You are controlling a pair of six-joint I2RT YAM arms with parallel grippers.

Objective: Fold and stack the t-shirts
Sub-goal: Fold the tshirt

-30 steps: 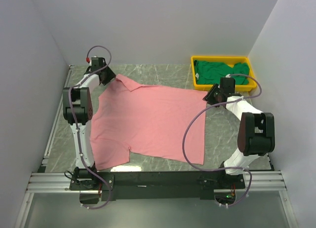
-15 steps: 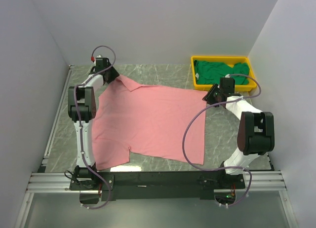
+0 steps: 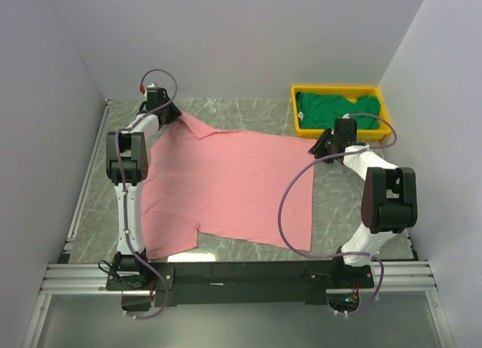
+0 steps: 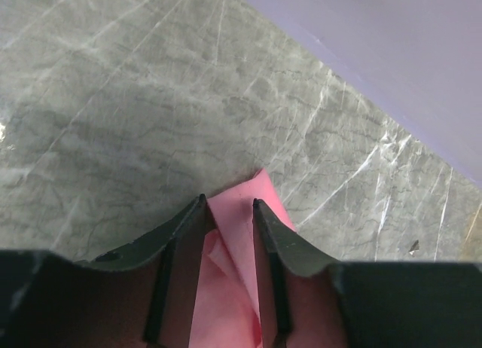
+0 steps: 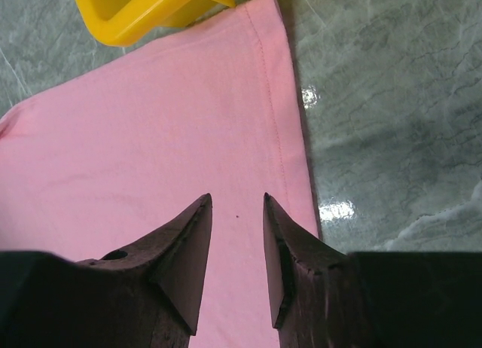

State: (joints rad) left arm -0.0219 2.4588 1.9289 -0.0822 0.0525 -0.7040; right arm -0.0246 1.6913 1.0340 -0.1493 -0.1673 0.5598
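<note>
Straddling sleeve tip of pink t-shirt (image 3: 226,182) with left claw (image 4: 228,203), cannot tell whether pinching; holding right claw (image 5: 237,201) spread over hem near yellow tray (image 5: 166,5).

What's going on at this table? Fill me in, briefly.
Two robot arms are starting to fold a pink shirt spread flat on the table. The left hand has its fingers either side of the shirt's far left tip, at the sleeve. The right hand sits open over the far right corner. A green shirt lies crumpled in the yellow tray. No fold is made yet.
</note>
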